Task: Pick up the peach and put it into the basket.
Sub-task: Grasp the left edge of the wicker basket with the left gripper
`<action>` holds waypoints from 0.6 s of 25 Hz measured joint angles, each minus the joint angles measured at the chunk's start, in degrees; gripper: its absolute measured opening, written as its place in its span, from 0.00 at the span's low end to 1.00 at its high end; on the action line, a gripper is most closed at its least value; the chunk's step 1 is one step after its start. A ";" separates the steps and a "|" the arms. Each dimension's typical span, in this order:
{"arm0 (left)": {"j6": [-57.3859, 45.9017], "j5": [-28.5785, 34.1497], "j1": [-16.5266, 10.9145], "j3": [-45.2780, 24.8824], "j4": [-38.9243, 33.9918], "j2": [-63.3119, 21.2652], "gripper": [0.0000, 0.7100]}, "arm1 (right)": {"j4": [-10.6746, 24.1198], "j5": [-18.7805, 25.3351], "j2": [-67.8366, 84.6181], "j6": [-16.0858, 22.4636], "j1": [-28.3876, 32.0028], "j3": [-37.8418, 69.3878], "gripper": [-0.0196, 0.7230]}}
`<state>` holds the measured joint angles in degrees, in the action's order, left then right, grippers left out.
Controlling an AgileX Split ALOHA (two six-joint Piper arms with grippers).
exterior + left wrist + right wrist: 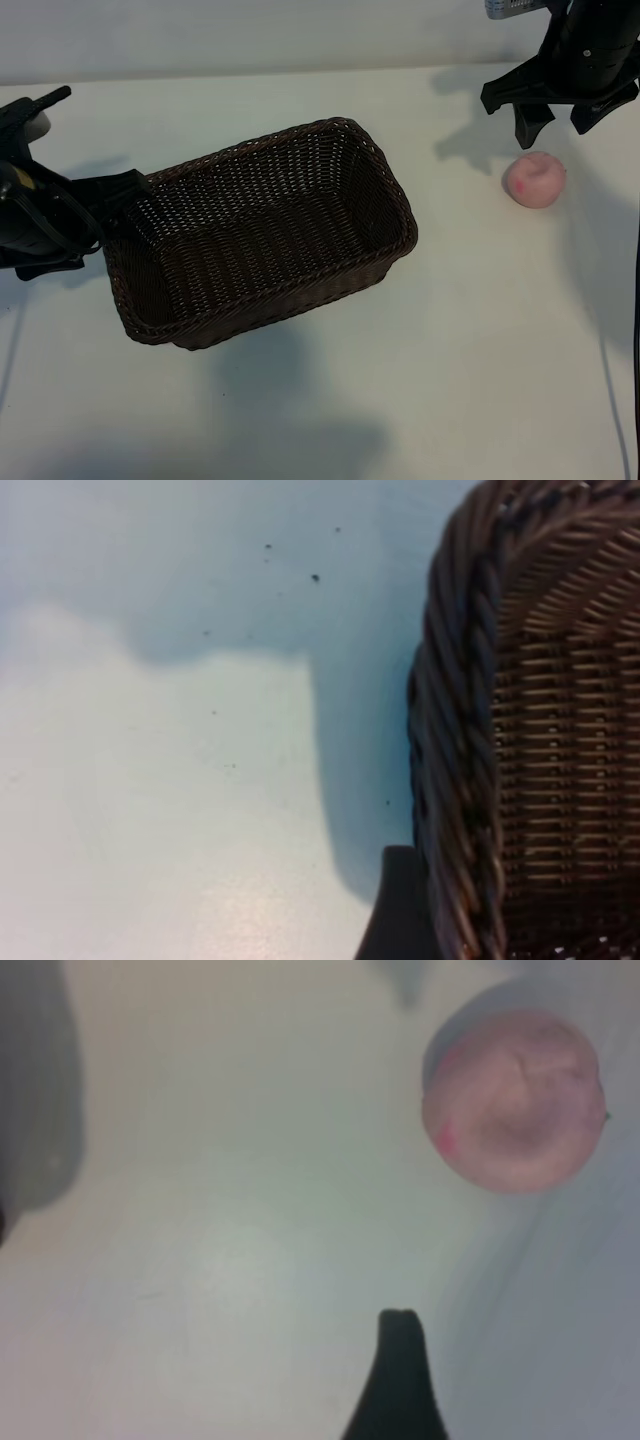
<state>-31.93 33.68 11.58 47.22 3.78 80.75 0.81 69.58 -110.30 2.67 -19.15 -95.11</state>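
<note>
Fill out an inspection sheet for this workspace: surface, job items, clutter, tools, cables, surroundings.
Surface: white table, small dark specks near the basket.
Job's things: peach on the table, right of the basket; basket empty.
Clutter: nothing seen.
Grippers: right tool open, just behind the peach, not touching; left tool open at the basket's left end.
Cables: thin cable at the table's right edge.
Surroundings: nothing seen.

Item count, this moment.

Fruit: one peach [535, 181], pale pink, single darker pink spot visible.

Containers: one basket [262, 231], dark-brown woven wicker, rectangular; contents count zero.

Arms: two. One left gripper [95, 215] at the basket's short end; one right gripper [558, 117] above the peach. Each shows two fingers.

Surfaces: one white table [470, 350].

Total loose objects on table: two.
</note>
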 joint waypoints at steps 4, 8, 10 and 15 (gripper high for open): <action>-1.25 -0.26 0.00 -0.02 -0.61 3.15 0.77 | -0.05 0.05 0.00 -0.05 0.00 0.00 0.78; -1.37 -2.68 0.00 -0.09 -0.67 7.63 0.77 | -0.05 0.05 0.00 -0.11 0.00 0.00 0.78; -1.37 -4.06 0.00 -0.09 -0.67 9.57 0.77 | -0.05 0.05 0.00 -0.17 0.00 0.00 0.78; -0.51 -4.88 0.00 -0.14 0.24 14.03 0.77 | -0.05 0.06 0.00 -0.21 0.00 0.00 0.78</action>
<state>-32.44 28.80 11.58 47.08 4.02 94.77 0.76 69.64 -110.30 2.46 -19.15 -95.11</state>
